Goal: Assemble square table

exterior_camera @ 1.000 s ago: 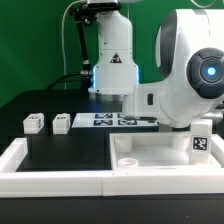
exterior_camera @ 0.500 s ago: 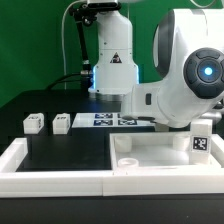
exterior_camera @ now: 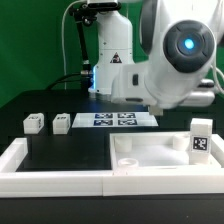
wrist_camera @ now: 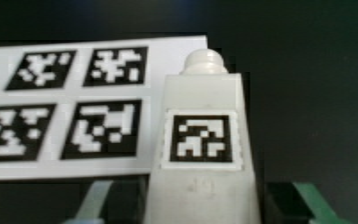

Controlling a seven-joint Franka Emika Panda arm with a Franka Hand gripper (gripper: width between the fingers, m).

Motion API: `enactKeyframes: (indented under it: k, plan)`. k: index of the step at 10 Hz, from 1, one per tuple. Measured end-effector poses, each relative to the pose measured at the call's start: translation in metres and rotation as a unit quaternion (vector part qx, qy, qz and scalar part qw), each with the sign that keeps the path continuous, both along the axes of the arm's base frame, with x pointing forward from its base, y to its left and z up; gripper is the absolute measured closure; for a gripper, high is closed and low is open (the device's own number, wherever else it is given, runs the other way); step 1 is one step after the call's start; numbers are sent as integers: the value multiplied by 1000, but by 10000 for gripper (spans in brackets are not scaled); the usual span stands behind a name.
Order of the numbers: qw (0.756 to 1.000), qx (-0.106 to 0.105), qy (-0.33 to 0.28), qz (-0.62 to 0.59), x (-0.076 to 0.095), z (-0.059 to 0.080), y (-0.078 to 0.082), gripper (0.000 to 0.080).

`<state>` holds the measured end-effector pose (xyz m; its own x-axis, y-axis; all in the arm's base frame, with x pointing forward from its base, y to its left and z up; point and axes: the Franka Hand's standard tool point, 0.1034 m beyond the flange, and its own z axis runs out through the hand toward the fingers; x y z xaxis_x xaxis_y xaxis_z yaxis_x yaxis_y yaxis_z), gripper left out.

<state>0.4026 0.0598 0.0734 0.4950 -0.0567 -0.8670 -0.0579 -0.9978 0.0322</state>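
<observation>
In the wrist view the gripper (wrist_camera: 202,203) pinches a white leg (wrist_camera: 202,120) by its lower end. The fingers (wrist_camera: 114,203) lie against its two sides, so the jaws are only partway spread, as wide as the leg itself. The leg carries a black-and-white tag on the face toward the camera and ends in a rounded peg pointing away from the fingers. Its free end crosses one edge of the marker board (wrist_camera: 69,100).

In the exterior view the arm (exterior_camera: 170,60) fills the upper right and hides the gripper and the held leg. The square tabletop (exterior_camera: 165,150) lies flat at the near right, just nearer than the marker board (exterior_camera: 118,119). A second tagged leg (exterior_camera: 200,135) stands upright at its right end. Two more leg blocks (exterior_camera: 33,122) (exterior_camera: 61,122) sit side by side on the black surface, left of the marker board — apart from the tabletop.
</observation>
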Motion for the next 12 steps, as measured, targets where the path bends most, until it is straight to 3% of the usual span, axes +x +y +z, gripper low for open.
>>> enactKeyframes:
  k: [2, 4, 6, 9, 12]
  plan:
    - [1000, -13, -6, -8, 10, 26, -9, 502]
    - [999, -13, -34, -8, 16, 20, -9, 502]
    - [992, 5, -122, 14, 27, 17, -16, 502]
    - [975, 26, -219, 30, 55, 35, -27, 503]
    - [956, 29, -289, 26, 72, 56, -27, 503]
